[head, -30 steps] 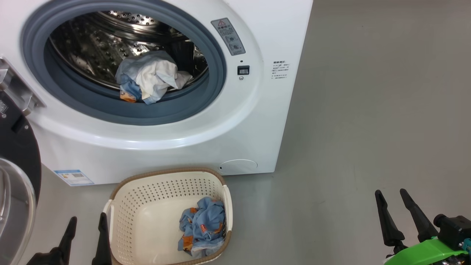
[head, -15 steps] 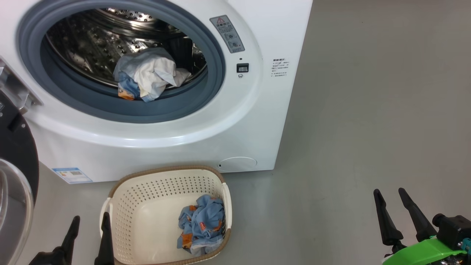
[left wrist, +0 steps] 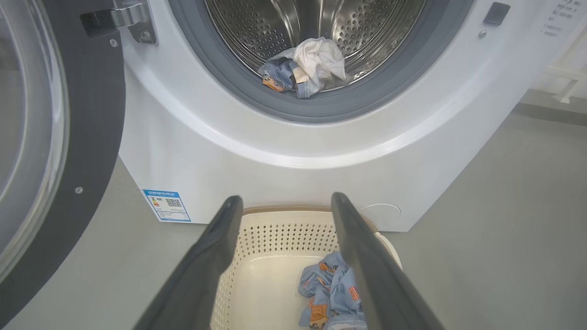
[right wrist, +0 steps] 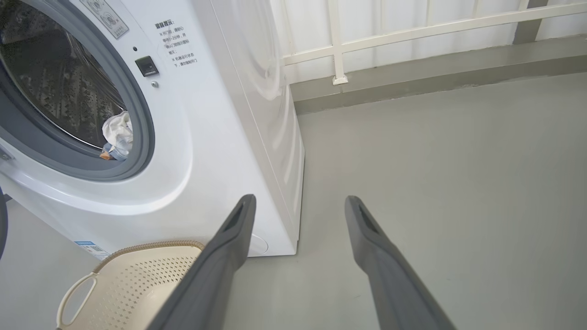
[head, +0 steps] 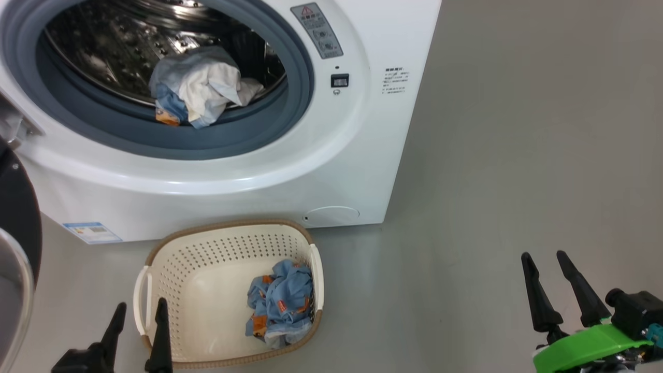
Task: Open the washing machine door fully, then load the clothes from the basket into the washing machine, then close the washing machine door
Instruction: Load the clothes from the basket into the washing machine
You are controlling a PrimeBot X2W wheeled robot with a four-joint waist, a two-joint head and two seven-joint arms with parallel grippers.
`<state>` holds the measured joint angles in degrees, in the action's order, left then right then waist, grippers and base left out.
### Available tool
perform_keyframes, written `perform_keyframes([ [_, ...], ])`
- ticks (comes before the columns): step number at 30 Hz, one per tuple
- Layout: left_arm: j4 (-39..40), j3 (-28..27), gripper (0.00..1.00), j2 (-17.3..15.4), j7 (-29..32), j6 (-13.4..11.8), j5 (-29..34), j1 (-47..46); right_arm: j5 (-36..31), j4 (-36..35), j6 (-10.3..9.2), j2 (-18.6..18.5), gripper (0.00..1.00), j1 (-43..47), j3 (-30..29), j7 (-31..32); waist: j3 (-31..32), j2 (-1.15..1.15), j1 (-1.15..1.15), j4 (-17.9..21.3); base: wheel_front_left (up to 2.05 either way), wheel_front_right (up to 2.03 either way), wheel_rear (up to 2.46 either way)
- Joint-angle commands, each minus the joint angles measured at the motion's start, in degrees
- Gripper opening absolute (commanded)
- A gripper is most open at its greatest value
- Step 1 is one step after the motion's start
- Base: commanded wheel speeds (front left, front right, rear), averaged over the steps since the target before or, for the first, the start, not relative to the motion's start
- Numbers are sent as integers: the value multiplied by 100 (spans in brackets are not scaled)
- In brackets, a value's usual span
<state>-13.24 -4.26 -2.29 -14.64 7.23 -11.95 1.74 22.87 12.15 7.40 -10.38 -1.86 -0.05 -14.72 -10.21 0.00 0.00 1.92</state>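
The white washing machine (head: 321, 155) stands with its door (head: 15, 269) swung wide at the left edge; the door (left wrist: 59, 137) shows its dark inner face and glass bowl. Pale blue and white clothes (head: 199, 88) lie at the drum's front lip, also visible as clothes (left wrist: 305, 66). A denim-blue garment with orange patches (head: 282, 303) sits in the right half of the cream basket (head: 155, 269) on the floor. My left gripper (head: 141, 318) hovers open at the basket's near-left rim, holding nothing. My right gripper (head: 545, 267) is open over bare floor, far right of the basket.
Grey floor (head: 518, 155) stretches to the right of the machine. A white railing (right wrist: 412, 27) and a low ledge run along the wall behind. A blue label sticker (head: 90, 232) marks the machine's lower front.
The head camera has tilted down and shifted, so machine and basket sit higher and further left in view. Both grippers are slightly lower; nothing was grasped or released.
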Motion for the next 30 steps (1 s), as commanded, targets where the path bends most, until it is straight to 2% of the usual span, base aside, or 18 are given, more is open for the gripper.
perform_keyframes([
  [1,50,-135,100,-59,-36,-22,-32,-247,-63,-167,9,-34,100,-193,149,-28,-109,0,0,17,0,0,0],
  [17,-1069,348,100,-59,-36,20,-135,-1177,-76,-254,9,89,100,-657,154,-28,-862,0,0,126,0,0,0],
  [30,-2416,1168,100,-267,-36,24,-502,-2251,-88,-334,9,191,100,-1126,163,-28,-1645,0,0,268,0,0,0],
])
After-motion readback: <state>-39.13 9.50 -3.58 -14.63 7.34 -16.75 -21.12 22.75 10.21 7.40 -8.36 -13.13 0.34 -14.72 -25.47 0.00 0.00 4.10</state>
